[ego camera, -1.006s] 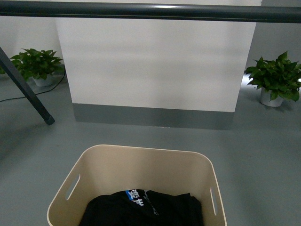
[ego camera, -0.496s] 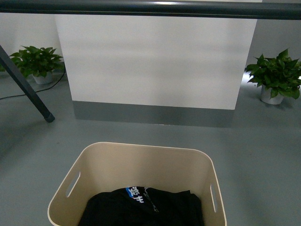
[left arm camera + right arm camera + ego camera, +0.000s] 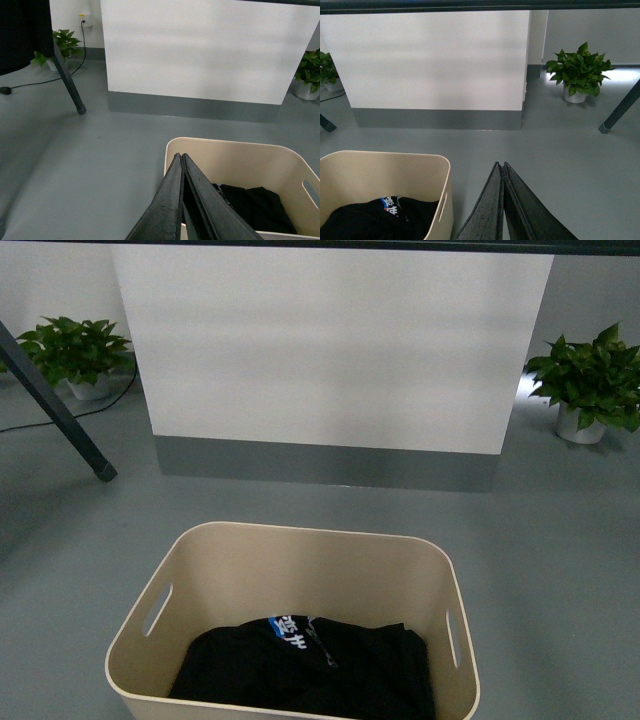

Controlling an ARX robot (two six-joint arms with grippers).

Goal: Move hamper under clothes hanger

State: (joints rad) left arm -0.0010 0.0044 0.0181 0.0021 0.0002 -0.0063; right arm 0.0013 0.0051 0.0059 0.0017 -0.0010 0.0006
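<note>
The beige hamper (image 3: pixel 300 565) stands on the grey floor right in front of me, with black clothes (image 3: pixel 310 670) in it. It also shows in the left wrist view (image 3: pixel 240 160) and the right wrist view (image 3: pixel 385 172). The clothes hanger shows as a slanted dark grey leg (image 3: pixel 55 410) at the left, also in the left wrist view (image 3: pixel 67 82), with another leg (image 3: pixel 620 110) at the right; its top bar (image 3: pixel 470 6) runs overhead. My left gripper (image 3: pixel 180 156) is shut and empty over the hamper's left rim. My right gripper (image 3: pixel 500 164) is shut and empty, just right of the hamper.
A white partition with a grey base (image 3: pixel 330 370) stands ahead. Potted plants stand at the left (image 3: pixel 75 350) and right (image 3: pixel 590 380). A black cable (image 3: pixel 30 85) runs over the floor at the left. Dark cloth (image 3: pixel 22 32) hangs at the left.
The view has tilted down slightly: the hanger's top bar has slid up to the front view's top edge, and the hamper shows higher and more fully.
</note>
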